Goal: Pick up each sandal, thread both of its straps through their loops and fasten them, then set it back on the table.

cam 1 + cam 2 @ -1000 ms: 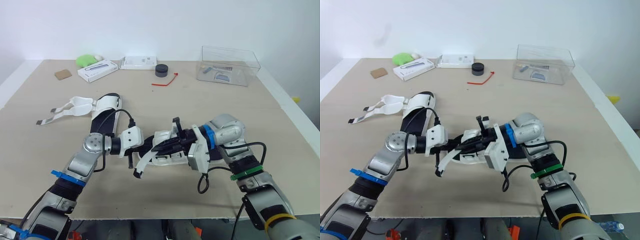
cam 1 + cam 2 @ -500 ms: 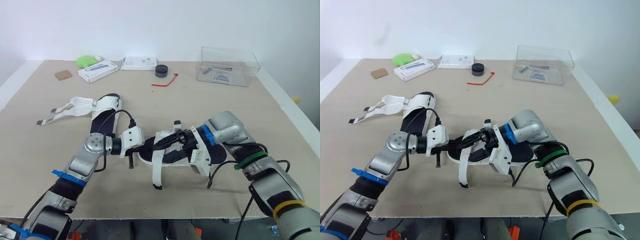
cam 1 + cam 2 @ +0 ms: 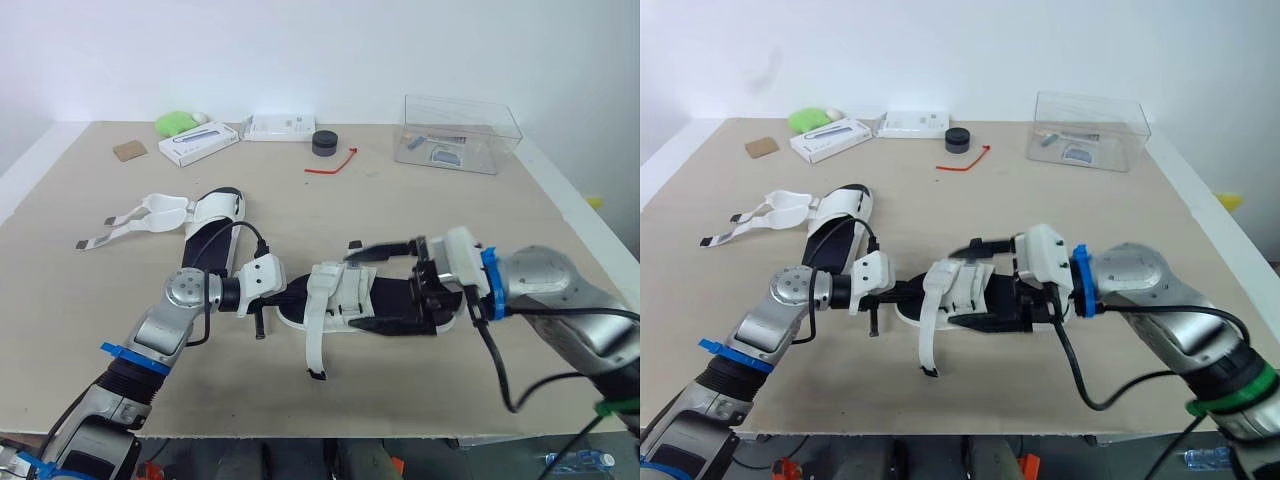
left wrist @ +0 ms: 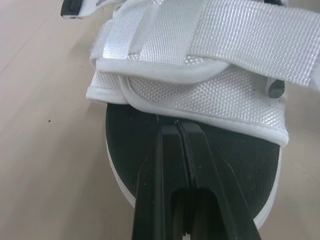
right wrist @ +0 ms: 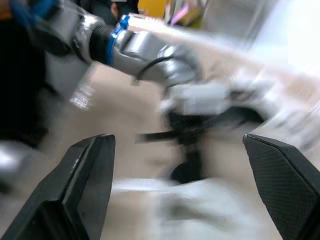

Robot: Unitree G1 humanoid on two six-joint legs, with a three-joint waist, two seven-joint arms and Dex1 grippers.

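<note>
Right tool [image 3: 351, 292] released sandal [image 3: 958, 288]; left tool [image 4: 178, 131] closed.

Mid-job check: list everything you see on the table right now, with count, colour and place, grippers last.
sandal: 1, white straps on a black sole, front centre, one strap trailing loose
second sandal: 1, white and black, left of centre, straps splayed open
white box: 1, far left
second white box: 1, far edge
green object: 1, far left corner
brown square: 1, far left
black round object: 1, far centre
red cord: 1, beside it
clear plastic box: 1, far right
table: 1, beige
left gripper: black, shut, tips on the sandal's sole
right gripper: black, open, fingers spread across the sandal
</note>
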